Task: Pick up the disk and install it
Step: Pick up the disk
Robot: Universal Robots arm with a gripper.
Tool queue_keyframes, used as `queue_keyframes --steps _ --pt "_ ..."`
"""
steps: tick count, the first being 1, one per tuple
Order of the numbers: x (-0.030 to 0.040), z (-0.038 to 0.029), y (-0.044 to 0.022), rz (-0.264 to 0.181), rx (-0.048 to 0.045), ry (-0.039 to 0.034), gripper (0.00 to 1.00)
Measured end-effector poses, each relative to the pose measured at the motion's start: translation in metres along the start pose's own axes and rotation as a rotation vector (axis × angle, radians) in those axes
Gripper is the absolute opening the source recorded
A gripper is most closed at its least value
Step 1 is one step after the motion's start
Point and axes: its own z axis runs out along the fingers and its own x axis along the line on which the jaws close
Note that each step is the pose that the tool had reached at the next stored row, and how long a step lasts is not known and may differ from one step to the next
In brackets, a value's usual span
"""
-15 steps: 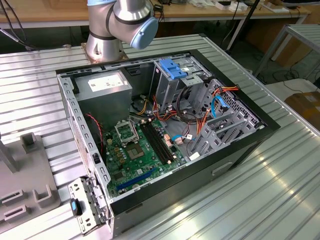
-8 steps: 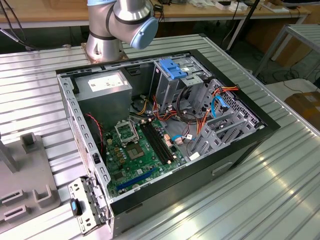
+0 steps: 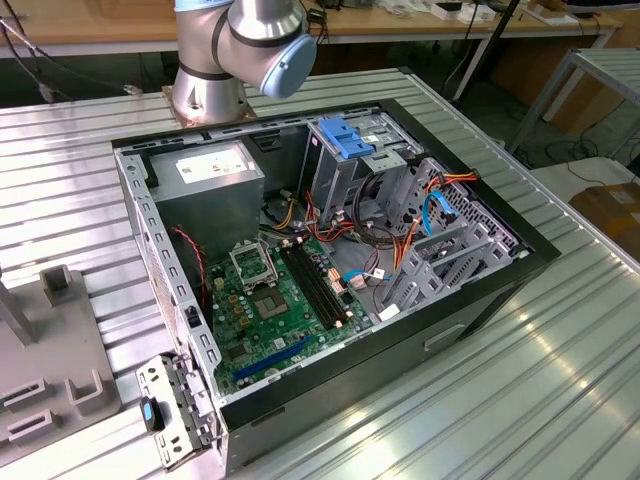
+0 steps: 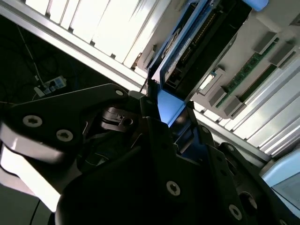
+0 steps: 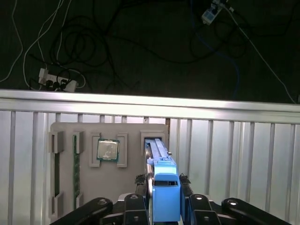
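The disk (image 5: 157,149) hangs on edge above the grey fixture (image 5: 65,187) near the table (image 5: 234,140) edge, its blue tab facing outward, apparently to offer a handhold. The gripper (image 5: 165,199), narrowed to the tab's width, clamps it from both sides.

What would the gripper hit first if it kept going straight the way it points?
Probably the dark flat disk with bright blue plastic rails, whose blue tab sits right at the gripper; behind it lies the pale grey slotted holder tray.
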Motion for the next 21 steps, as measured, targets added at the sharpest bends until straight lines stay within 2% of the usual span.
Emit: queue_keyframes --steps 2,5,7,9,15,18,21 --pt "-0.0003 -0.0116 -0.0002 0.000 0.0001 0.0000 0.36" --pt "-0.0007 -0.0234 -0.0003 0.000 0.0000 0.0000 0.36" --pt "-0.0010 -0.0356 -0.0004 0.000 0.0000 0.0000 0.36" --pt "-0.0012 -0.0428 -0.0006 0.000 0.0000 0.0000 0.36" --pt "-0.0016 -0.0574 -0.0007 0.000 0.0001 -0.0001 0.36" --pt "-0.0017 -0.0607 -0.0008 0.000 0.0000 0.0000 0.36" --pt "-0.0017 -0.0608 -0.0008 0.000 0.0001 -0.0001 0.36"
